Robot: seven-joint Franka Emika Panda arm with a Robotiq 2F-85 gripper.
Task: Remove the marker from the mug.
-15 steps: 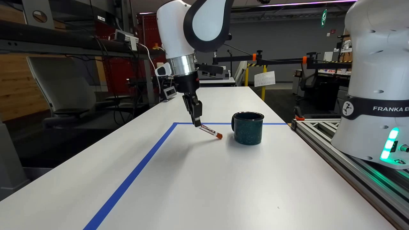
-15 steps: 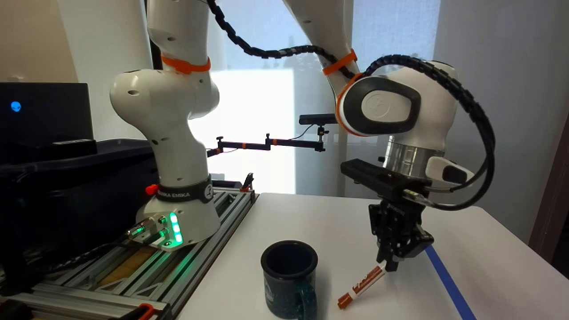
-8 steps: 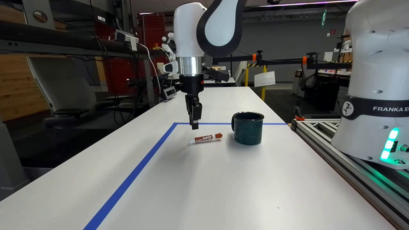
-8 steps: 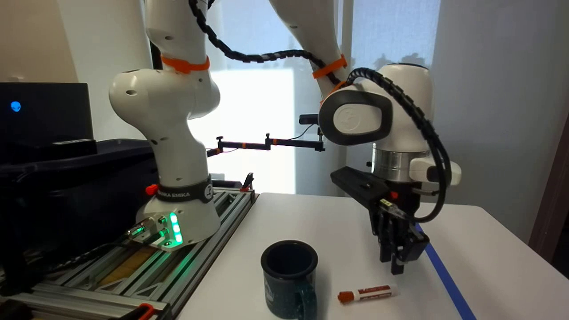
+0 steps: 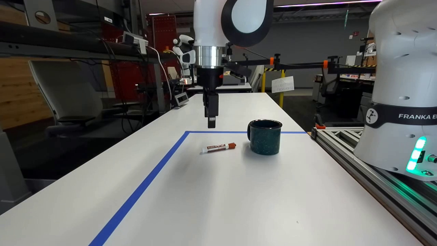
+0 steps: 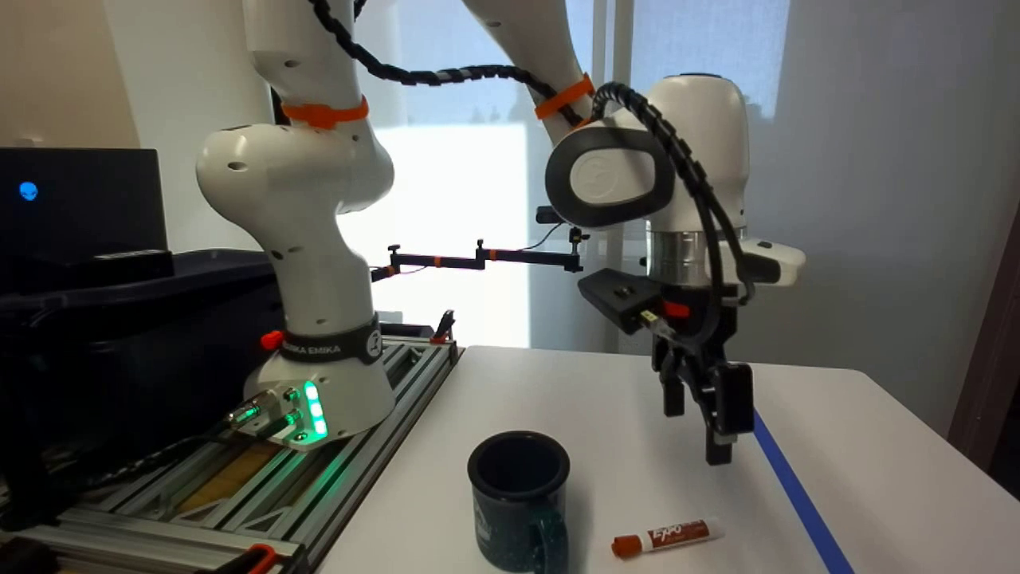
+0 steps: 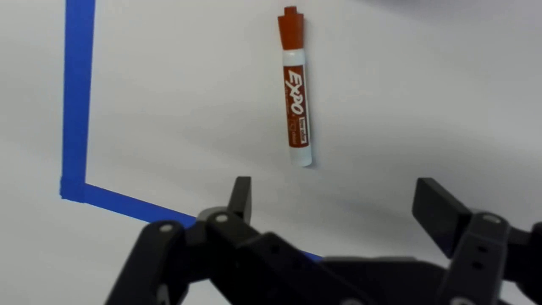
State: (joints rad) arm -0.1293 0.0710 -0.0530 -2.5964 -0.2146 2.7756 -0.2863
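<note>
Your fingers (image 7: 440,214) are spread wide above the tabletop (image 5: 245,201). The marker (image 6: 668,537) lies flat on it, near the mug (image 5: 265,138).

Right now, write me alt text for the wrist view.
A white cylindrical marker with a rust-red cap lies on a white tabletop, apart from the spread black fingers at the bottom. Blue tape forms a corner at left.

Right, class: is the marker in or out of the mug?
Out: in both exterior views the marker lies on the table beside the mug, not touching it.
</note>
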